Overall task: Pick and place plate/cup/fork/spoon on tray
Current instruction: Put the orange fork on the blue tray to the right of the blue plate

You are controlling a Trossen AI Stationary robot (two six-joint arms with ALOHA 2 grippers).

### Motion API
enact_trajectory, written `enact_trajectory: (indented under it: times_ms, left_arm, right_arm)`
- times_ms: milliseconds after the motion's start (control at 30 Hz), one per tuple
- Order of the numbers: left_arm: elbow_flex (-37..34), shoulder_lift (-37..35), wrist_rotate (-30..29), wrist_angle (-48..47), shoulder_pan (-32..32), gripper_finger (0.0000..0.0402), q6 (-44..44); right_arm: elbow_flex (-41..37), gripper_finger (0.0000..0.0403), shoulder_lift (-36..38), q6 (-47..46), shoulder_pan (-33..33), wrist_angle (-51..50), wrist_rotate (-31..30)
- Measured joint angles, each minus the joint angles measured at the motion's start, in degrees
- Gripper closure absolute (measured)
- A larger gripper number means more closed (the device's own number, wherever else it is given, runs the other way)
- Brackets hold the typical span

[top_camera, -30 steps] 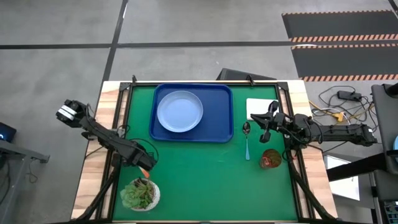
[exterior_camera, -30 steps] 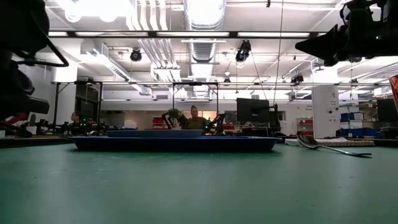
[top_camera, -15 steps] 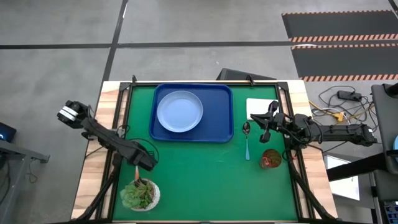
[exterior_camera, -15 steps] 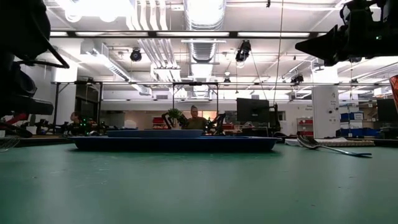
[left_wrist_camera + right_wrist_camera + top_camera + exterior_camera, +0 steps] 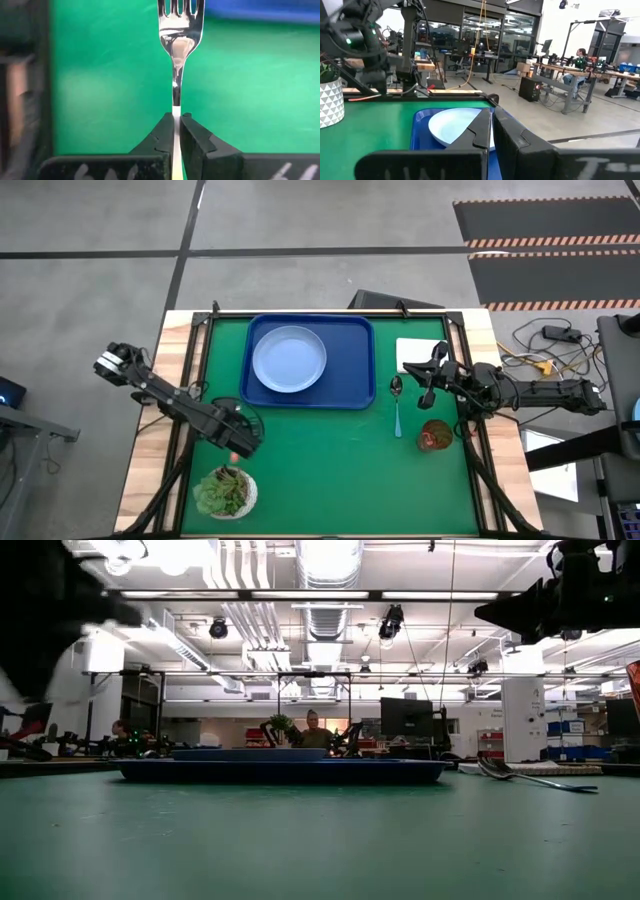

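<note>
High view shows us the change on the left first: our left hand [image 5: 238, 448], which hovered a little farther out by the small white pot of green succulent [image 5: 226, 492] a second ago, has swung inward over the green desk [image 5: 330, 470], and only a sliver of orange handle peeps out beneath it; our left wrist view makes the reason plain, for the hand's fingers [image 5: 165, 135] are clamped together on the thin handle of the small silver-tined, orange-handled fork [image 5: 178, 30], whose tines point toward a blue edge we take for the tray; we judge, then, that the fork is off the desk and starting its carry, with the placing not yet done; moving right, the large dark-blue rectangular plastic tray [image 5: 355, 395] lies as before with the round pale-blue plate [image 5: 289, 359] resting inside it, so one item looks settled; further right, the small silver spoon with its light-blue handle [image 5: 397, 407] lies on the desk just beside the tray, and the small translucent dark-red cup [image 5: 435, 435] stands near it, neither moved; our right hand [image 5: 428, 385] waits unchanged beside the spoon, its fingers [image 5: 482, 127] close together and holding nothing; spoon and cup remain to be fetched.
</note>
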State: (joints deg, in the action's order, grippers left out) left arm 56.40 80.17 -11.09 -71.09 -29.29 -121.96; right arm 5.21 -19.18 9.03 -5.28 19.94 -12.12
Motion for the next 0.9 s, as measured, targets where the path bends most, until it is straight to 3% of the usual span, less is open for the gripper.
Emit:
enact_trajectory:
  times_ms: [133, 233, 400, 633, 767, 900]
  left_arm:
    - [5.7, 2.1, -9.8, 0.1, 0.3, 0.0401, 4.3]
    - [10.1, 4.8, -13.7, 0.2, 1.3, 0.0401, 8.9]
    - [17.8, 11.2, -14.3, 0.4, 4.7, 0.0401, 16.7]
    - [27.6, 19.4, -16.3, 4.8, 11.0, 0.0402, 30.1]
    - [31.1, 22.4, -17.3, 12.4, 14.9, 0.0402, 39.8]
    - [33.0, 24.8, -17.3, 25.0, 18.5, 0.0402, 52.0]
  right_arm:
    - [0.0, 0.0394, 0.0, 0.0, 0.0, 0.0, 0.0]
    - [1.1, 0.0394, 0.0, -0.6, 0.0, -0.2, 0.0]
    - [5.0, 0.0394, 0.0, -4.0, 0.0, -3.8, 0.2]
    - [14.2, 0.0394, 0.0, -6.1, 0.0, -23.8, 0.3]
    - [18.2, 0.0394, 0.1, -8.5, 0.0, -31.6, 0.3]
    - [18.5, 0.0394, 1.9, -9.5, 0.0, -32.7, 0.5]
